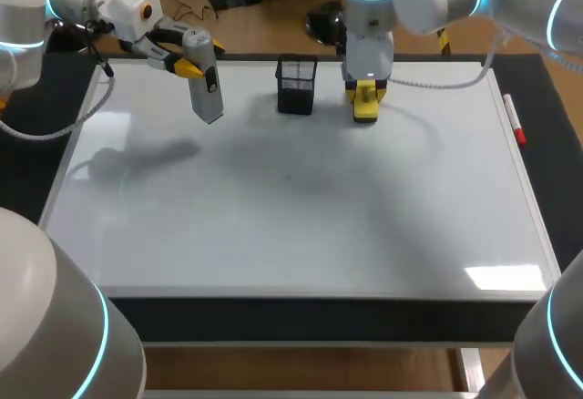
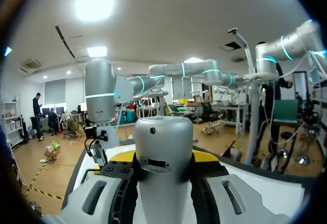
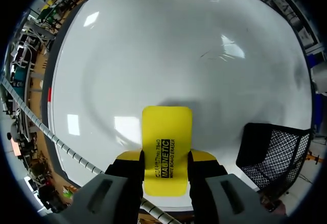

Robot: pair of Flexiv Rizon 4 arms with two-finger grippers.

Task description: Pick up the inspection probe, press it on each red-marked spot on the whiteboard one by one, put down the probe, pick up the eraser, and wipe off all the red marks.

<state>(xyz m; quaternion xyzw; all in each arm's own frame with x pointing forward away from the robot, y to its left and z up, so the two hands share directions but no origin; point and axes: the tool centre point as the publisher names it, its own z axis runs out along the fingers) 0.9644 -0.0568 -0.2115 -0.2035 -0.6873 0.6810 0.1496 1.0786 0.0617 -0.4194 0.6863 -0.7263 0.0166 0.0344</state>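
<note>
Head view: left hand is clamped on the grey inspection probe, holding it tilted in the air over the far left corner of the whiteboard. The right hand is closed on the yellow eraser at the board's far edge, just beside a black mesh basket. A red-capped marker lies along the board's right edge. No red marks can be made out on the board, only faint grey smudges. Left wrist view: the probe stands upright between the two fingers, with a yellow pad against each side. It carries a small slot but no legible label. Right wrist view: both fingers bear on the long sides of the eraser, which points out over the board. Whether its end touches the board cannot be told. Black print runs along the eraser's face. Judged step: wiping, or its end, with the probe not yet put down. The next move calls for checking the board for leftover red, passing the eraser flat over any found, then setting both tools on the surface.
</note>
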